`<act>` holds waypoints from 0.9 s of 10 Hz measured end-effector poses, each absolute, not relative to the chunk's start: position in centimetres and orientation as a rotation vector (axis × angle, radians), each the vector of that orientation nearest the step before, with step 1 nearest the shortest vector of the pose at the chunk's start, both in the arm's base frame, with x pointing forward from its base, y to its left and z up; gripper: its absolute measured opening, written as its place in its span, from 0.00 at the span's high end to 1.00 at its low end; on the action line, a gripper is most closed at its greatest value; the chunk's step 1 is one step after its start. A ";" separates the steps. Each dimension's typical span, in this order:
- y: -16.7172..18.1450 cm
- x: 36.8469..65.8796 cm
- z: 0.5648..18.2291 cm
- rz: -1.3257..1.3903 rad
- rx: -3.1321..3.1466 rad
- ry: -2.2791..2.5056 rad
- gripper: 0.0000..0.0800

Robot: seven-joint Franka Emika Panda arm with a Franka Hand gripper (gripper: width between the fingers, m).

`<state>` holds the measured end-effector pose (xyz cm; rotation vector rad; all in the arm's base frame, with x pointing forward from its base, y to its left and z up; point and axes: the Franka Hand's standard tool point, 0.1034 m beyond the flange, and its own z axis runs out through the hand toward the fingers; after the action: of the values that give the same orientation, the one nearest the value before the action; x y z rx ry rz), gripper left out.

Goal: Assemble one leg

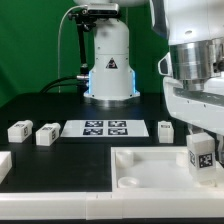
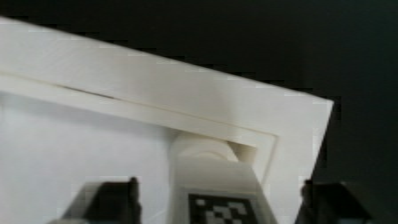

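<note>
Above tabletop (image 1: 140,165), upright leg (image 1: 201,153).

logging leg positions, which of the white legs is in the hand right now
The leg at the exterior view's right, held in the hand over the tabletop. The other legs lie loose on the table.
</note>
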<state>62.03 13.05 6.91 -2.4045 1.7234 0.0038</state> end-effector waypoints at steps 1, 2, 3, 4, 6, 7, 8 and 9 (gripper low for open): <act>13.1 62.0 6.9 0.001 -2.453 1.657 0.27; 13.2 61.9 6.9 0.000 -2.555 1.516 0.27; 13.1 61.9 6.9 -0.020 -2.666 1.315 0.21; 13.1 61.8 6.8 -0.029 -2.729 1.185 0.19; 11.7 62.0 6.4 -0.060 -2.868 0.816 0.19; 10.9 62.0 6.3 -0.069 -2.897 0.717 0.19; 10.4 62.1 6.2 -0.083 -2.939 0.548 0.19; 10.2 62.1 6.2 -0.094 -2.964 0.413 0.19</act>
<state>62.10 10.21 6.16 -2.9644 0.4132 -0.0938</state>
